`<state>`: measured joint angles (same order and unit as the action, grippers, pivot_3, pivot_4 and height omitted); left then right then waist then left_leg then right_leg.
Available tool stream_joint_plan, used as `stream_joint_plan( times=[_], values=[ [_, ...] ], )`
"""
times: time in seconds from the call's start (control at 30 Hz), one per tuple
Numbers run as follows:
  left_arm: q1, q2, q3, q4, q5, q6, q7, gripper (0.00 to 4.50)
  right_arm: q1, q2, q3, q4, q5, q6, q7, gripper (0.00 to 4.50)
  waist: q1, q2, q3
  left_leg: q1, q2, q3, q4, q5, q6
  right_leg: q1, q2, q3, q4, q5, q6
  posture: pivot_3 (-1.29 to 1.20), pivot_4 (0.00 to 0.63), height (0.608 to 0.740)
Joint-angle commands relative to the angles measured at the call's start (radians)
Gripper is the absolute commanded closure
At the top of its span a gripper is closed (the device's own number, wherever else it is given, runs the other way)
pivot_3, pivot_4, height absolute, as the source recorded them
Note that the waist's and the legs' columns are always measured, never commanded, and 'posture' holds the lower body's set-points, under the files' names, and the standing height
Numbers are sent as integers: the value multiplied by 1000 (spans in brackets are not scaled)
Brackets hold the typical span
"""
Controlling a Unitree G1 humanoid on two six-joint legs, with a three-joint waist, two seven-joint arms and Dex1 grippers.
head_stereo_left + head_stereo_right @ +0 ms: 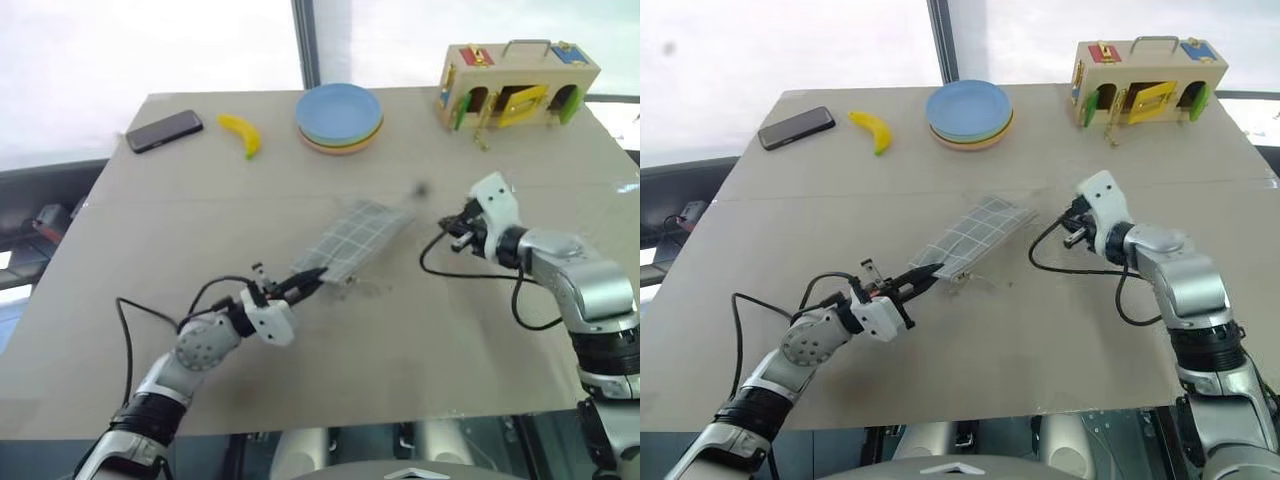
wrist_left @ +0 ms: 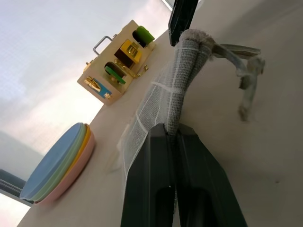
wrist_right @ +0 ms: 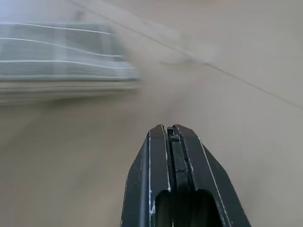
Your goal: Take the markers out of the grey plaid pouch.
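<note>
Left pincer [image 1: 923, 278] clamped tight on near corner of grey plaid pouch [image 1: 975, 233], lifting that end off table [image 1: 1060, 330]. Pouch soft, light, sags; you grip near corner. Right pincer [image 1: 1072, 228] beside pouch's far end, fingers together, holding nothing visible. Markers unseen.

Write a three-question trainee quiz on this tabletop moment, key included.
1. True or false: the left gripper is shut on a corner of the grey plaid pouch.
2. Which lies between the black phone and the stacked plates? A) a cup B) the banana C) a marker
3. Name the item at the table's far right corner.

Key: 1 true; 2 B; 3 the wooden latch box.
</note>
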<state>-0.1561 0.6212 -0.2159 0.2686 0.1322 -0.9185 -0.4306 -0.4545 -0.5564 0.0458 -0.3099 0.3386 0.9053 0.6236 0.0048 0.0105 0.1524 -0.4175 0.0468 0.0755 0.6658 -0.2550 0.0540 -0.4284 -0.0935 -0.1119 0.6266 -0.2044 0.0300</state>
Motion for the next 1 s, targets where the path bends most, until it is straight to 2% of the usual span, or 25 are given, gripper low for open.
stream_joint_plan(
  times=[0.03, 0.07, 0.13, 0.23, 0.6, 0.67, 0.77, 1.0],
  values=[
    [-25, -12, 14, 14, -17, -10, -8, 4500, 48, 44, 34, -213, 116, 106, 6, 2952, 1, -2, 0, 0, 0, 0, 0, 0, 0, 0, 0, 0, 0, 0, 0, 0, 150, 740],
    [-29, -14, 15, 25, -16, -18, -11, 4500, 67, 57, 44, -243, 149, 145, 5, 2724, 1, -2, 1, 0, 0, 0, 1, 0, 0, 0, 0, 0, 0, 0, 0, 0, 150, 740],
    [-38, -16, 16, 47, -12, -35, -14, 4500, 93, 85, 42, -286, 220, 225, 3, 2724, 4, -2, 1, 0, 1, 0, 2, 0, 0, 0, 0, 0, 0, 0, 0, 0, 150, 740],
    [-51, -18, 15, 76, -13, -57, -21, 4500, 87, 99, 55, -283, 244, 266, -15, 2724, 6, -4, 2, 0, 0, 0, 2, 0, 0, 0, 0, 0, 0, 0, 0, 0, 150, 740],
    [-59, -29, 16, 150, 3, -133, -23, 4500, -6, 160, 155, -120, 197, 201, -40, 2724, 6, -5, 2, 1, 1, 0, 3, 0, 0, 1, 1, 1, 1, 1, -2, 0, 150, 740],
    [-55, -28, 19, 156, 5, -141, -21, 4500, -14, 166, 149, -99, 189, 184, -48, 3293, 6, -4, 1, 1, 1, 0, 3, 0, 0, 1, 1, 1, 1, 1, -2, 0, 150, 740],
    [-48, -25, 23, 162, 9, -151, -18, 4500, -22, 157, 125, -94, 199, 181, -37, 4399, 6, -4, 1, 1, 1, 0, 3, 0, 0, 1, 2, 1, 1, 1, -2, 0, 150, 740],
    [-26, -20, 24, 163, 24, -166, -13, 4500, -26, 114, 63, -72, 208, 175, -29, 4399, 1, -3, 1, 2, 1, 0, 2, 0, 0, 1, 2, 1, 2, 0, -1, 0, 150, 740]
  ],
)
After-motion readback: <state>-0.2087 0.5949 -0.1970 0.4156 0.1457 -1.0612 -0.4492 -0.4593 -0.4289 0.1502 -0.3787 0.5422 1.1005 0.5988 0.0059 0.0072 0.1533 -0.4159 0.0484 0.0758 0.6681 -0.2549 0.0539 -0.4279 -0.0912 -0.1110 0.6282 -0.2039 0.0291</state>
